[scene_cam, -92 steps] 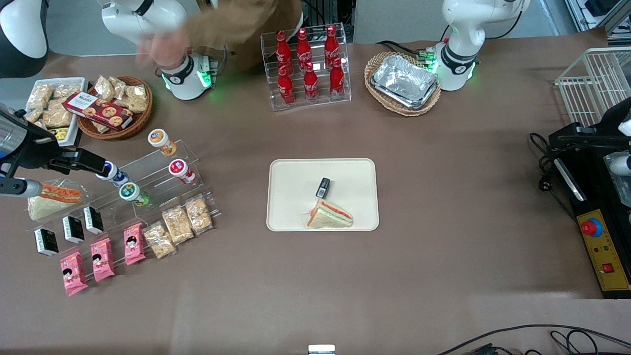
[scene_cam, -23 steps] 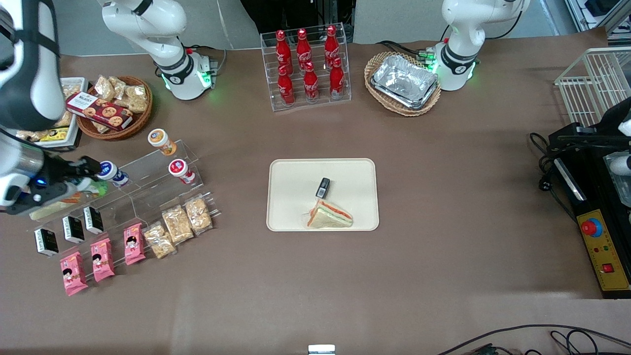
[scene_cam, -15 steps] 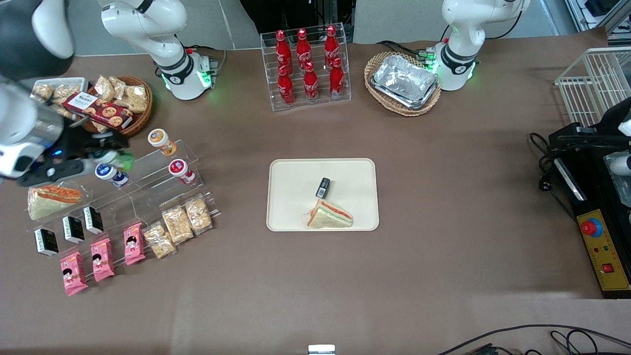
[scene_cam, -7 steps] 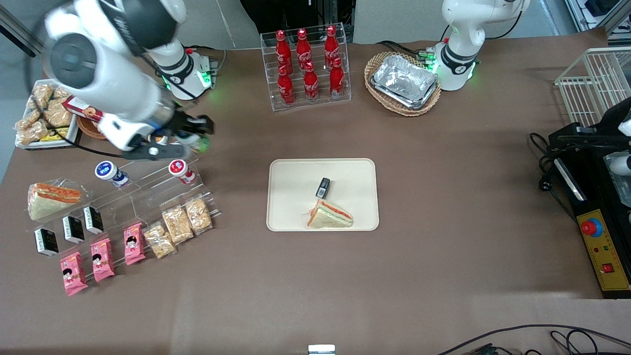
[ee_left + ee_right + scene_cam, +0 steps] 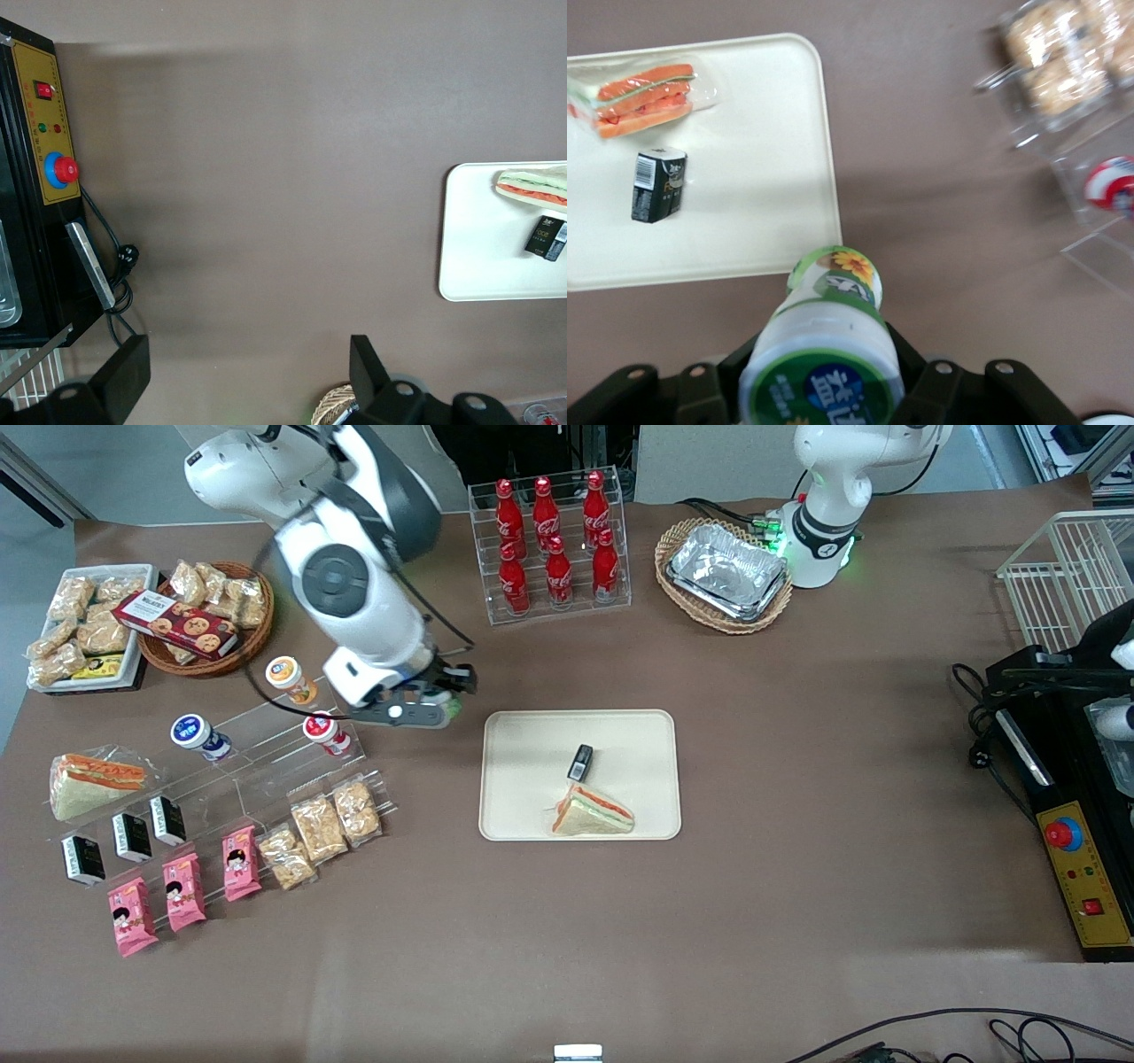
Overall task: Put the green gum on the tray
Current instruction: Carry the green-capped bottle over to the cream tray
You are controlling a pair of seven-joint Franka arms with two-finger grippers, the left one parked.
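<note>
gripper [image 5: 447,700] closed around the green gum [image 5: 824,354], carrying it in the air above bare table just beside the tray [image 5: 523,815], on the working arm's side. tray already holds a sandwich [image 5: 592,813] and a small black box [image 5: 580,762], close together.

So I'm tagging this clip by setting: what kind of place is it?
Probably a lab mock-up of a snack counter: cola bottles in a clear rack, a stepped display stand, and a serving tray. The hand holds the green gum beside that tray.
</note>
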